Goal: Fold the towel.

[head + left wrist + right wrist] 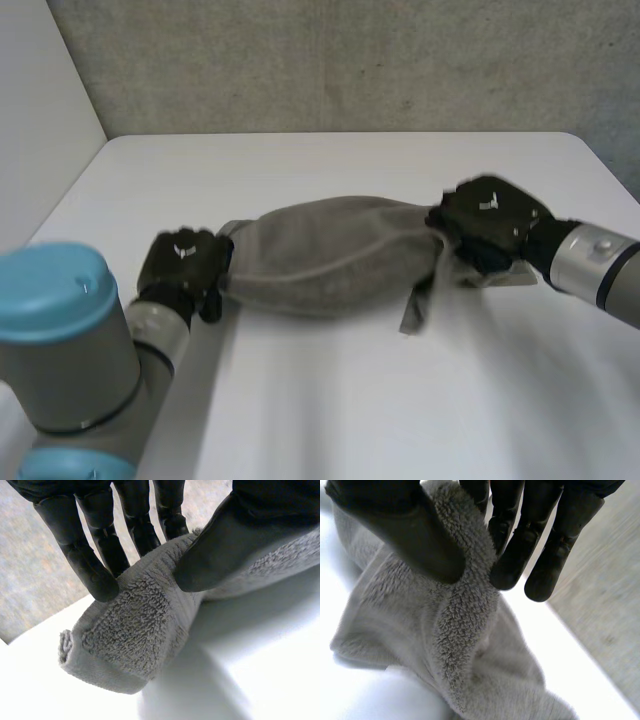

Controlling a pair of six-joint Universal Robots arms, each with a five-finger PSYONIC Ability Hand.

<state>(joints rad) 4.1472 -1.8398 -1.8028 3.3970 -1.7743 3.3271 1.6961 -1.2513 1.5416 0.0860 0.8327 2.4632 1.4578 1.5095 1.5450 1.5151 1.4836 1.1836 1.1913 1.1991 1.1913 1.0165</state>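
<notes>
1. In the head view, the towel is bunched into a long band over the table. Its long axis runs from 9 o'clock to 3 o'clock.
2. The left hand holds the 9 o'clock end and the right hand holds the 3 o'clock end. Each hand is at its own end, well apart from the middle.
3. From the left hand the towel runs toward 3 o'clock, and from the right hand toward 9 o'clock. We judge that the coming move turns on this axis: carrying one end over to the other would halve the length.
4. In the left wrist view, the thumb and fingers pinch a thick, doubled end. That end juts past the fingertips, clear of the table.
5. In the right wrist view, the thumb and fingers pinch a ridge of cloth. Loose folds hang below it.
6. The head view adds the full span and a flap hanging toward 6 o'clock, near the right hand.
7. We cannot tell whether the middle touches the table.
</notes>
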